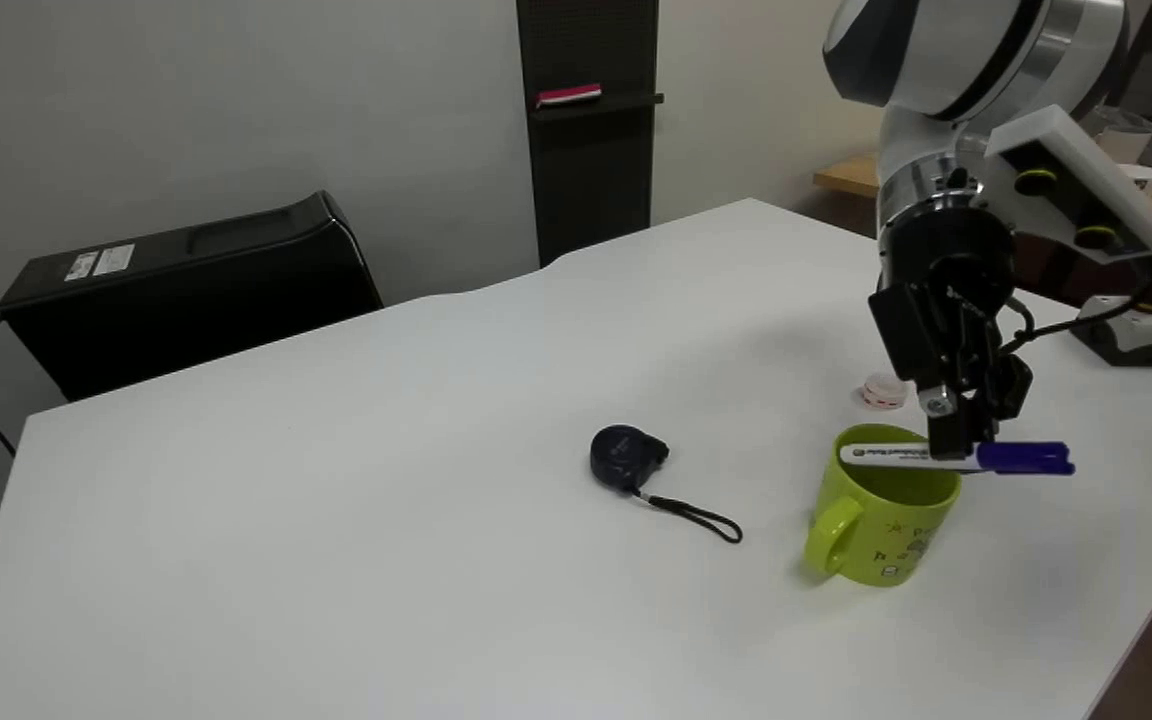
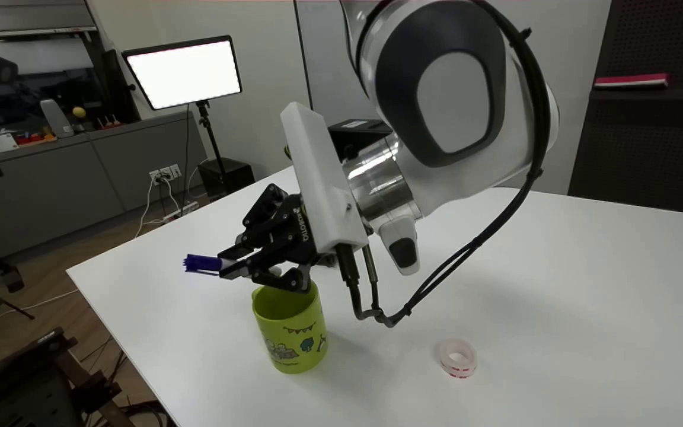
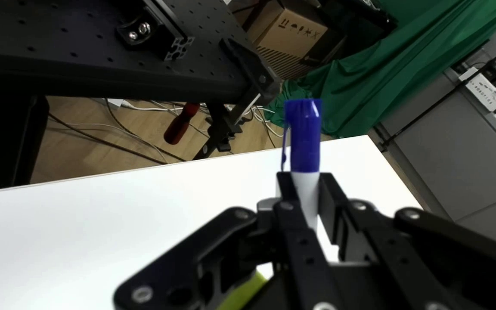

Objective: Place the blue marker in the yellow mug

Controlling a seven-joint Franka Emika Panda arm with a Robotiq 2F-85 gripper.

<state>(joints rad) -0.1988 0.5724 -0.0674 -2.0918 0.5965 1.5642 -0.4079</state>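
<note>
Tape measure [image 1: 622,458], tape roll [image 1: 883,392], near yellow mug [image 1: 884,522]

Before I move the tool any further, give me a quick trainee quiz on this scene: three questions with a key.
1. Multiple choice. Which part of the blue marker sits between the fingers of the tool?
a) the blue cap
b) the white barrel
c) no part; the marker lies loose

2. True or false: the yellow mug is lying on its side.

3. Short answer. In an exterior view, which dark, rounded, corded item lies on the white table?

Key:
1. b; the blue cap sticks out past the fingertips.
2. False; the yellow mug stands upright.
3. The tape measure.
</note>
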